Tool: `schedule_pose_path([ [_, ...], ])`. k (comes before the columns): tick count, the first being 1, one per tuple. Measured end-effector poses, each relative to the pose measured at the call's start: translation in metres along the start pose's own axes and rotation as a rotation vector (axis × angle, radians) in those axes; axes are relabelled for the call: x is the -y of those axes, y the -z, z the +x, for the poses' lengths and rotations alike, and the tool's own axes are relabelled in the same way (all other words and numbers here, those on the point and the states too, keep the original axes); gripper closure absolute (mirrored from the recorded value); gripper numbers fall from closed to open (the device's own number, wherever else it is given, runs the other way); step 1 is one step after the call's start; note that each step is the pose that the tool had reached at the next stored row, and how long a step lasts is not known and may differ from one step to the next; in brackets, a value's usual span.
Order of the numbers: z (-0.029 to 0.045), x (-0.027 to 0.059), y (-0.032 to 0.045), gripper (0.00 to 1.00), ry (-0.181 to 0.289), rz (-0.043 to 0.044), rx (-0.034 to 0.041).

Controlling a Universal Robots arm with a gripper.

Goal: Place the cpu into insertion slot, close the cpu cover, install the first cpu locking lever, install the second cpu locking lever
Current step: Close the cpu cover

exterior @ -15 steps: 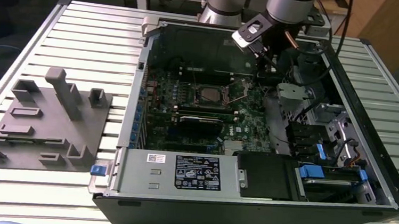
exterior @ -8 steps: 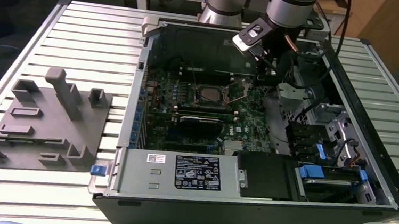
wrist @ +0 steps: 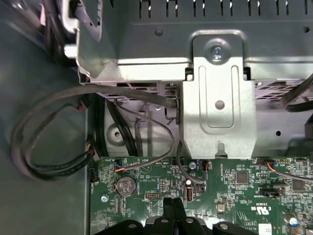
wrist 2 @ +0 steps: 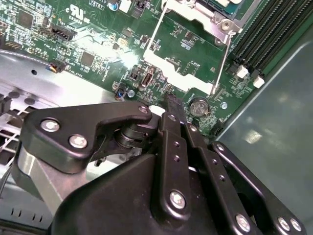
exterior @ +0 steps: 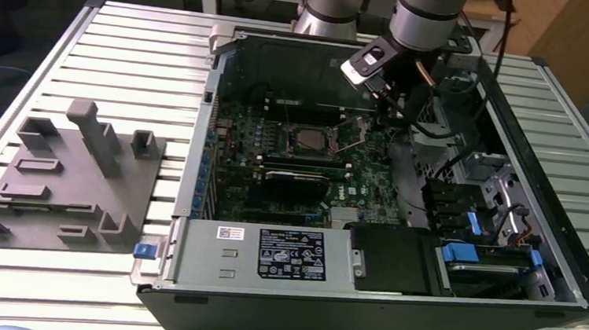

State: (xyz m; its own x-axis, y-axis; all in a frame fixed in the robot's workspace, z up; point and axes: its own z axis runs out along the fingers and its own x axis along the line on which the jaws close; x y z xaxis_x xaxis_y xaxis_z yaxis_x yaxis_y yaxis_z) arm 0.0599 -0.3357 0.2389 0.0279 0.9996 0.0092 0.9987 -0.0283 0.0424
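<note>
1. A computer case [exterior: 367, 316] is set on the counter [exterior: 124, 49], and a fixture tray [exterior: 61, 190] is placed beside it toward the exterior view's left.
2. The motherboard [exterior: 362, 174] is laid inside the case, and the cpu [exterior: 305, 139] is seated near its middle.
3. The gripper [exterior: 387, 105] is held over the motherboard, behind the cpu and toward the exterior view's right.

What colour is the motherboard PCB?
The motherboard is green. It shows best in the second wrist view.

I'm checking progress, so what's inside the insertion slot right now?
The cpu sits in the insertion slot, its silver-grey top showing in the exterior view. The contacts beneath it are covered.
</note>
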Motion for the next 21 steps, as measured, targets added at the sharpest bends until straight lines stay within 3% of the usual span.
schedule_pose_path([
  [3,-0.0001,0.0002,-0.0035,0.89,0.0,-0.0003,0.0],
  [21,-0.0001,0.0003,-0.0069,0.89,0.0,-0.0003,0.0],
])
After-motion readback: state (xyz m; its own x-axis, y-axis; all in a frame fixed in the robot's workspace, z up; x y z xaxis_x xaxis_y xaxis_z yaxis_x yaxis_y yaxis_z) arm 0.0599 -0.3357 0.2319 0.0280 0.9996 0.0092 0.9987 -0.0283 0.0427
